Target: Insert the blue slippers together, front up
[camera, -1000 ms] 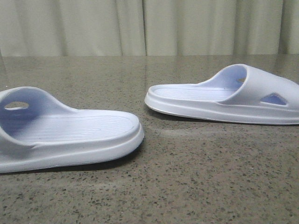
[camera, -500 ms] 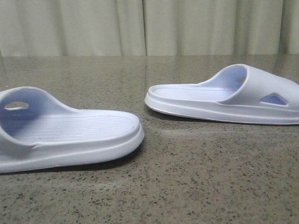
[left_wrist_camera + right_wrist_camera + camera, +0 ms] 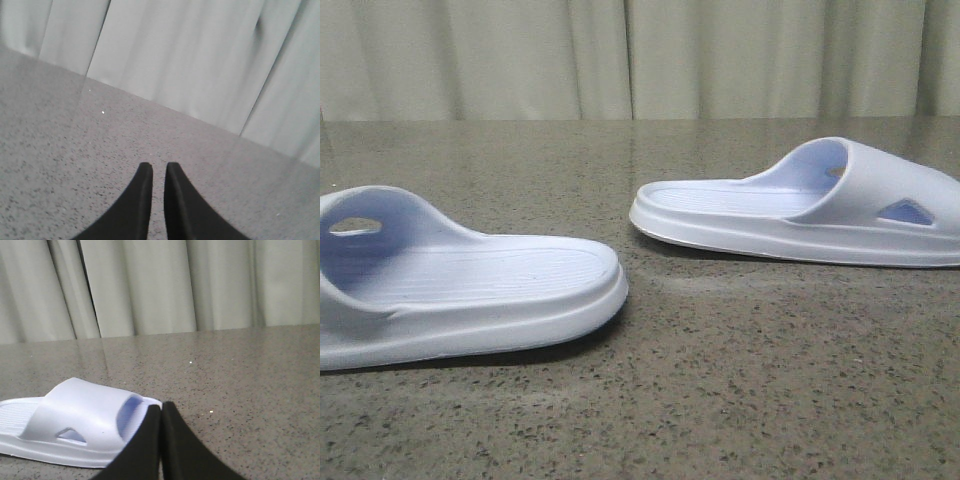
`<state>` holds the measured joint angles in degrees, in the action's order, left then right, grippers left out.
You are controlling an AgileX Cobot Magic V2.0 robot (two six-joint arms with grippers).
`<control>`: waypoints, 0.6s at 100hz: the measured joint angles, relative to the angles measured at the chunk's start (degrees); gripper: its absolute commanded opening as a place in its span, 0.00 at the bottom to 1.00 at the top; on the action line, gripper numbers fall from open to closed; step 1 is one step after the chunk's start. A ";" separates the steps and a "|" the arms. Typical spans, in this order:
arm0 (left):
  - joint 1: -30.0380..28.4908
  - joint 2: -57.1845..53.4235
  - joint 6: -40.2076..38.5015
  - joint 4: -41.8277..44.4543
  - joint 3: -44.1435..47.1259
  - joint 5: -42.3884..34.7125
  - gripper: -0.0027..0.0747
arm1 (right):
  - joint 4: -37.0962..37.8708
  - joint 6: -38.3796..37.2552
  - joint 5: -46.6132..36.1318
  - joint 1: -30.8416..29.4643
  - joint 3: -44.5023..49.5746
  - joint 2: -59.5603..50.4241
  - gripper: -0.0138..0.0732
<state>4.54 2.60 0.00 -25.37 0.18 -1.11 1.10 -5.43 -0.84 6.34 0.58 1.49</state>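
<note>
Two pale blue slippers lie flat on the speckled stone table [image 3: 770,380], apart from each other. The near slipper [image 3: 470,285] is at the front left, open end pointing right. Farther back right rests the other slipper [image 3: 800,210], its strap with a triangular cut-out on the right. The right wrist view shows that slipper [image 3: 75,420] just beyond and to one side of my right gripper [image 3: 161,407], which is shut and empty. My left gripper [image 3: 158,167] hovers over bare table, its fingers nearly together with a thin slit and nothing held. Neither gripper appears in the front view.
A pale pleated curtain [image 3: 640,60] hangs behind the table's far edge. Bare speckled tabletop lies between the two slippers and in front of them.
</note>
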 measured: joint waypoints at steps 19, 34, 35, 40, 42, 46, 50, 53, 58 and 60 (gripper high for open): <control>0.00 0.00 0.00 -5.82 -2.41 7.16 0.05 | -7.68 0.00 7.74 0.00 -3.98 0.00 0.04; 0.00 0.12 0.00 -6.04 -10.90 15.89 0.05 | -9.25 0.00 17.69 0.00 -12.84 0.00 0.04; 0.00 0.13 0.00 -6.04 -11.36 16.56 0.05 | -9.37 0.00 18.07 0.00 -13.22 0.00 0.04; 0.00 0.82 0.00 -5.75 -14.49 18.83 0.05 | -9.49 0.00 20.55 0.00 -15.78 0.00 0.06; 0.00 1.22 0.00 -5.41 -15.82 19.88 0.05 | -9.49 0.00 21.53 0.00 -16.80 0.00 0.07; 0.00 2.26 0.00 -4.57 -18.32 22.14 0.05 | -9.62 0.00 23.19 0.00 -18.67 0.00 0.07; 0.00 3.35 0.00 -3.83 -20.60 24.12 0.05 | -9.73 0.00 24.86 0.10 -20.29 0.00 0.07; 0.00 4.61 0.00 -3.07 -21.91 26.09 0.05 | -9.98 0.00 25.88 0.10 -21.26 0.12 0.07; 0.00 6.45 0.00 -2.47 -23.71 28.35 0.05 | -10.70 -0.11 27.81 0.10 -22.74 0.71 0.07; 0.00 7.18 0.00 -2.38 -24.25 29.08 0.05 | -11.10 -0.11 28.59 0.10 -23.28 1.10 0.07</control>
<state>4.54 9.79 0.00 -27.75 -24.07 27.97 -10.00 -5.54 27.75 6.45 -22.70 2.59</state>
